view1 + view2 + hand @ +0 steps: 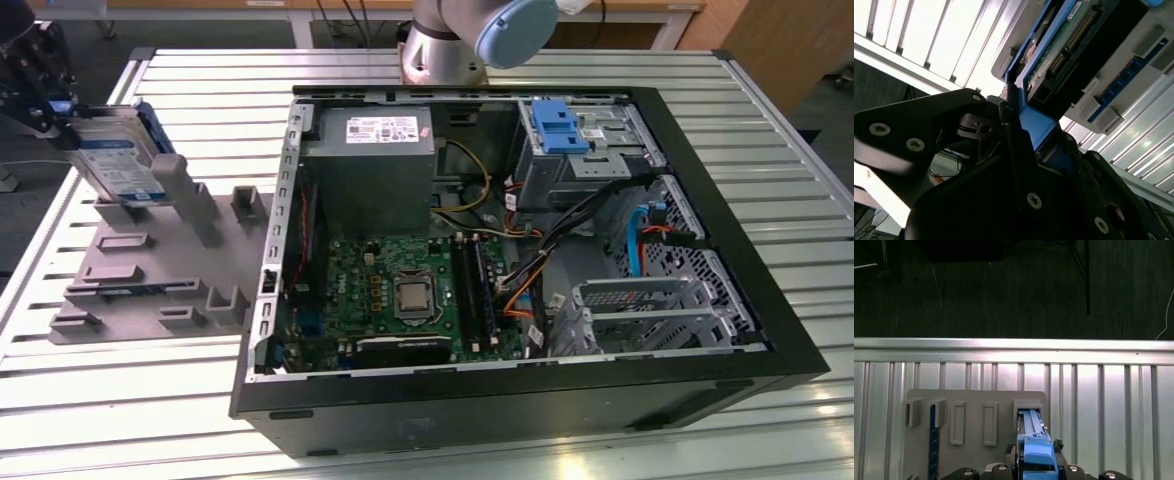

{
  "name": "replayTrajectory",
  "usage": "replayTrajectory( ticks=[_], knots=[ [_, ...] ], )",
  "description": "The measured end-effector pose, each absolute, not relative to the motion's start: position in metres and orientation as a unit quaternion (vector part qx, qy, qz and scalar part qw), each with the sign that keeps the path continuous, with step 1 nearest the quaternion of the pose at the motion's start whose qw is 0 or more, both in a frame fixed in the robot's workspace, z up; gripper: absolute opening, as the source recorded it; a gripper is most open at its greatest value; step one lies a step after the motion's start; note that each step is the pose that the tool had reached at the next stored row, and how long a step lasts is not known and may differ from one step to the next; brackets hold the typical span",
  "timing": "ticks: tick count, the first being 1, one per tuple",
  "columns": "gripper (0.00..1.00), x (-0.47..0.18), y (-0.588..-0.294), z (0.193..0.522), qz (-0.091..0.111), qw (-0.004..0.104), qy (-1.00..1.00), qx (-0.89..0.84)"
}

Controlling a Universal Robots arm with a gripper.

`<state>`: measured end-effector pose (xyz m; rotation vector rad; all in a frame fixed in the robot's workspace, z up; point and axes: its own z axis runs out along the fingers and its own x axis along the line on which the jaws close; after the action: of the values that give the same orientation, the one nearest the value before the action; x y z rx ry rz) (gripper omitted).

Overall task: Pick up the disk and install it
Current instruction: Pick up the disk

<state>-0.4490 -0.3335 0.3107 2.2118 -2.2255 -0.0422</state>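
Holds disk (118,165) upright with gripper (54,112) at the exterior view's far left, by grey fixture (140,275). Stands left of open case (534,405) on slatted table (120,420).

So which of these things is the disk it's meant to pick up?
On the exterior view's left of the open computer case lies a grey fixture block. The disk stands on edge at its far corner, held by the gripper. Unlike the plain grey posts beside it, it is silver with a white-and-blue label and a blue bracket.
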Motion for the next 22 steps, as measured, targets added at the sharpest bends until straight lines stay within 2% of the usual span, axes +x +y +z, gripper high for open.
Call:
replayTrajectory(
  ticks=[22],
  knots=[
    [0.36,-0.449,-0.334,0.324,-0.013,0.002,-0.709,0.705]
  ],
)
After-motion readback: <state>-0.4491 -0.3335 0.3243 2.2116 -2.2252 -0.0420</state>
